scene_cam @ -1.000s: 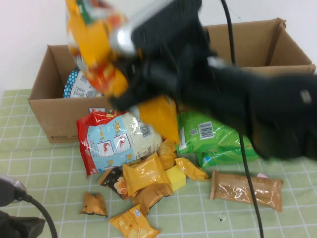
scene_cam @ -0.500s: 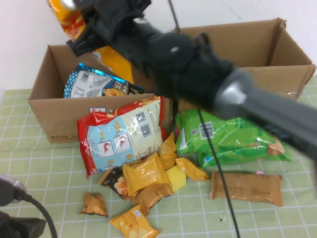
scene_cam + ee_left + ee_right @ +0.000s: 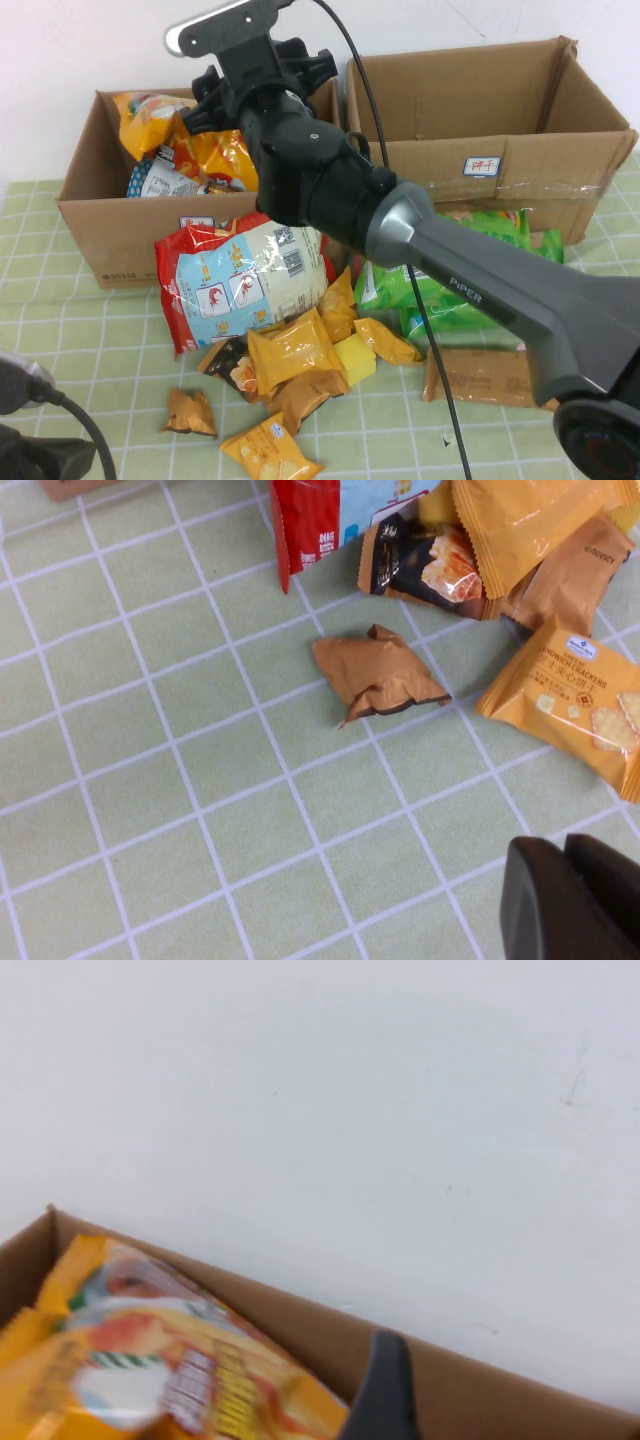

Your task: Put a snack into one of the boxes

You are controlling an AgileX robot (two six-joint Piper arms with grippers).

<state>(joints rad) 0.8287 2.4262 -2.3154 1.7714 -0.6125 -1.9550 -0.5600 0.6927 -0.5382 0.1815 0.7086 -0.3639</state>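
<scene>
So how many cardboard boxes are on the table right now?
2. The lower cardboard box sits at the back left, with the yellow-orange chip bag inside and the right tool above it. The taller taped box sits at the back right. The left tool hovers over the tablecloth.

Two cardboard boxes back there, the lower box [image 3: 120,245] and the taller box [image 3: 520,150], and two grippers: right gripper [image 3: 215,100] over the lower box, left gripper [image 3: 575,905] high over the checked cloth. One yellow-orange chip bag [image 3: 215,150], one red-and-white shrimp bag [image 3: 240,280], two green bags [image 3: 400,270], one long brown packet [image 3: 490,375].
</scene>
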